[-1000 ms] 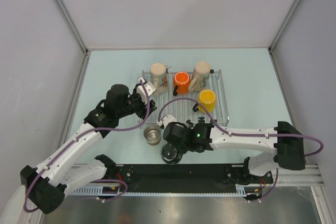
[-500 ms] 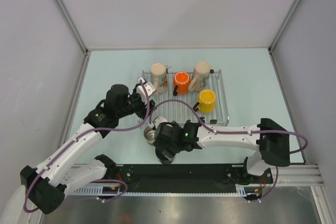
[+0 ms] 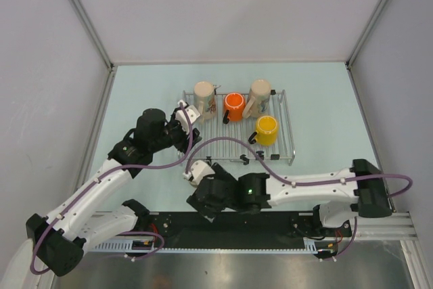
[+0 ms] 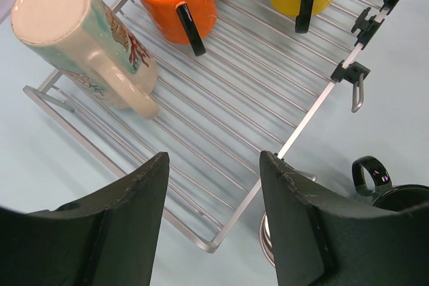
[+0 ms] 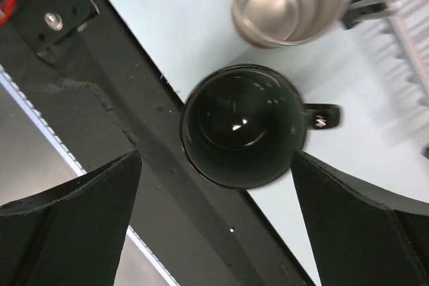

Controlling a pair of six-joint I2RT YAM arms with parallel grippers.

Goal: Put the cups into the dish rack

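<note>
Working through the last two cups, we have four already in the rack in the upper middle of the overhead view: a cream mug, an orange mug, a second cream mug and a yellow mug. Two remain outside it on the tabletop, below the rack's lower left corner.

In the right wrist view the dark mug stands upright, mouth up, in the middle of the frame, where the tabletop meets the black strip. Its handle points to the right of the frame. The steel cup stands just beside it at the top of the frame, also mouth up, near the rack's edge.

Our right claw hangs over the dark mug with its fingers spread wide, one to each side, gripping nothing. Our left claw hovers over the rack's lower left corner, about half open and empty.

We judge the step in hand to be picking up the dark mug. The next move calls for lowering the right claw around it, clear of the steel cup, then closing firmly and lifting it to a free spot on the bars.
</note>
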